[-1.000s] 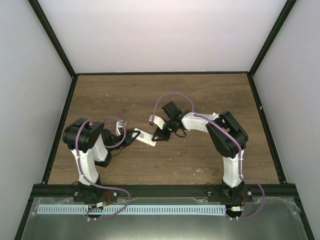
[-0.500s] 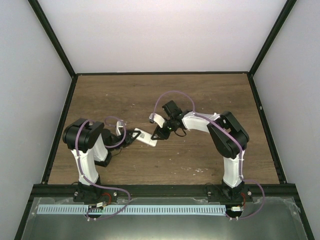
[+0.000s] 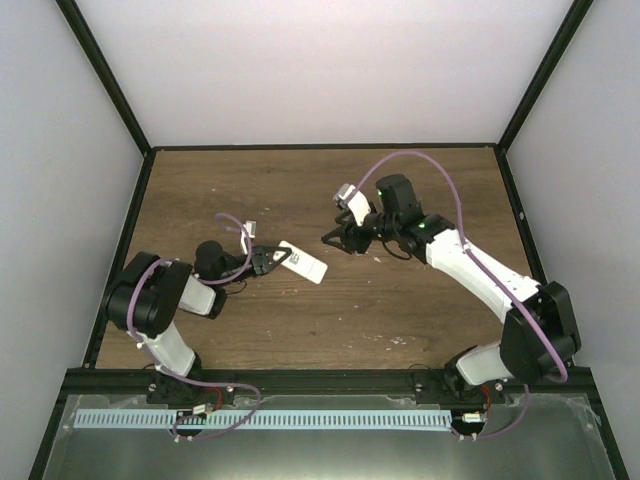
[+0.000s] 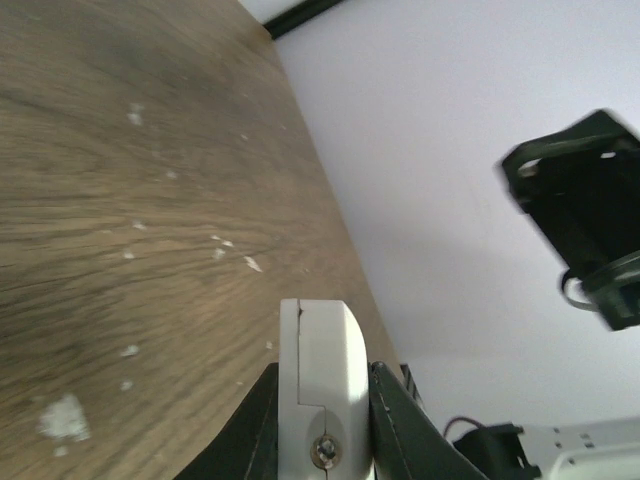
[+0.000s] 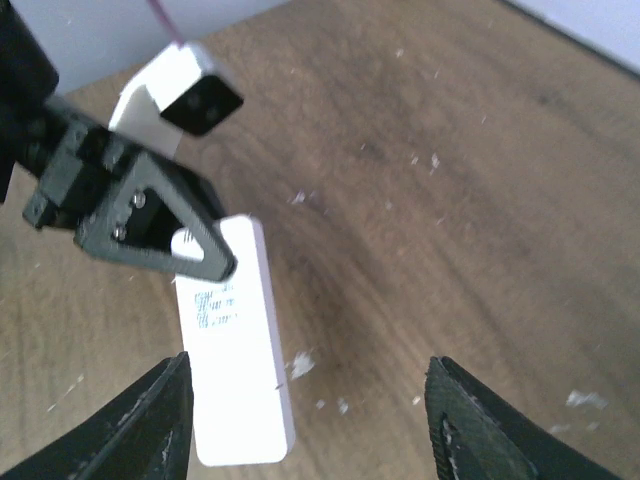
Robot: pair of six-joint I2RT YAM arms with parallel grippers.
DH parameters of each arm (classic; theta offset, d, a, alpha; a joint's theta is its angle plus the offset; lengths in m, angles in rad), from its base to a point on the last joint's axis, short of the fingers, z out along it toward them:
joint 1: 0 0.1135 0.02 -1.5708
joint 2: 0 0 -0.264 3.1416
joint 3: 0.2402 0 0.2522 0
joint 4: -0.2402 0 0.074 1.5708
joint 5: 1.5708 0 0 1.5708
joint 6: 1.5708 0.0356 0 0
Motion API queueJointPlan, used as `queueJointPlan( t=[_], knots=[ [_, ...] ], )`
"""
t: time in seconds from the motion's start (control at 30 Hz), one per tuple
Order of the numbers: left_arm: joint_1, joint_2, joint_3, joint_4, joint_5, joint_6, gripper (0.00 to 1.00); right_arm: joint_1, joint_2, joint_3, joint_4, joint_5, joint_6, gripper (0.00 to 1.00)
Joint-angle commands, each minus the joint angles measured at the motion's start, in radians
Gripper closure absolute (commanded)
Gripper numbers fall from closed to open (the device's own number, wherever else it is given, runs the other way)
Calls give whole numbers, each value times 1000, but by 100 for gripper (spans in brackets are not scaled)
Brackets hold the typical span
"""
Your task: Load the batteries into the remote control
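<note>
Top external: my left gripper (image 3: 268, 258) is clamped on one end of the white remote (image 3: 303, 262), left of the worktop's (image 3: 420, 310) centre, closer to its left edge. Near the remote's free end, not touching, my right gripper (image 3: 335, 240) hangs with fingers (image 5: 160, 425) spread apart, gripping nothing.

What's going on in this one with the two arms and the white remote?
The left gripper is clamped on one end of the small white rectangular plastic remote control, whose side with a small printed label faces the right wrist camera. The right gripper hangs open and empty close to the remote's free end, apart from it. No orange batteries show in any view, so I cannot tell whether they are loaded.
</note>
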Motion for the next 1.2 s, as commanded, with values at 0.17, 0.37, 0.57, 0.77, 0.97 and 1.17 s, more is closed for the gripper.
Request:
queueJointPlan(
  t=[0.17,0.37,0.57,0.77,0.97,1.17],
  knots=[
    [-60,-165,111,-268,206,30,100,-22,-106,-48,-199,-159,105,38],
    [-94,-217,175,-363,269,6,100,-21,-126,-86,-271,-215,122,35],
    [-103,-212,193,-272,295,-114,100,-21,-116,-123,-328,-256,119,35],
    [-112,-216,195,-227,308,-166,100,-20,-120,-156,-316,-295,132,34],
    [-118,-229,208,-230,318,-176,100,-18,-96,-163,-291,-309,124,37],
    [-122,-239,218,-224,326,-192,100,-10,-56,-141,-274,-342,118,49]
  ],
)
